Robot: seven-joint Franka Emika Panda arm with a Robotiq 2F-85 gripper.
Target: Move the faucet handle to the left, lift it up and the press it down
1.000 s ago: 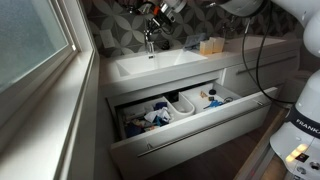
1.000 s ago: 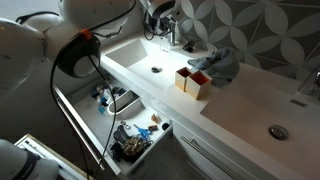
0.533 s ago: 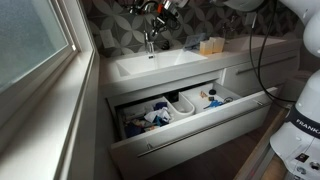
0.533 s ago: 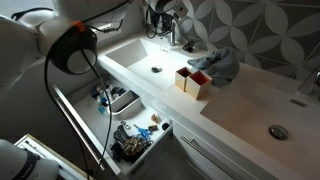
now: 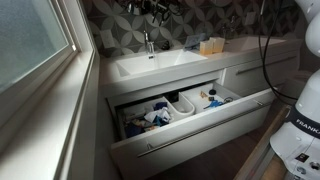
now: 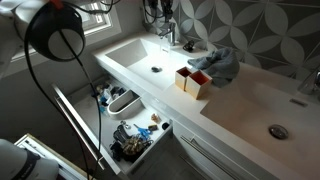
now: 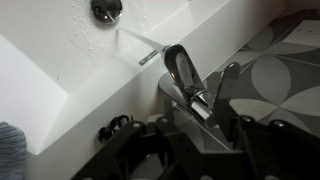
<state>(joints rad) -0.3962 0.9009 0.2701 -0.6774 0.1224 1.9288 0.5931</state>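
claw (image 6: 160, 11) hovers over faucet handle (image 7: 183, 68), holds nothing; width we can't tell. risk: we approach off-centre, finger skids off slick chrome.

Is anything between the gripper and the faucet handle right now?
Nothing. In an exterior view the gripper hangs above the faucet handle across a bare gap, with only the patterned wall tile behind it.

We find the faucet handle (image 7: 182, 70) at the back of the basin (image 5: 135, 68), the end effector (image 5: 156, 8) above it, and an open drawer (image 5: 190, 140) under the bench (image 5: 245, 48).
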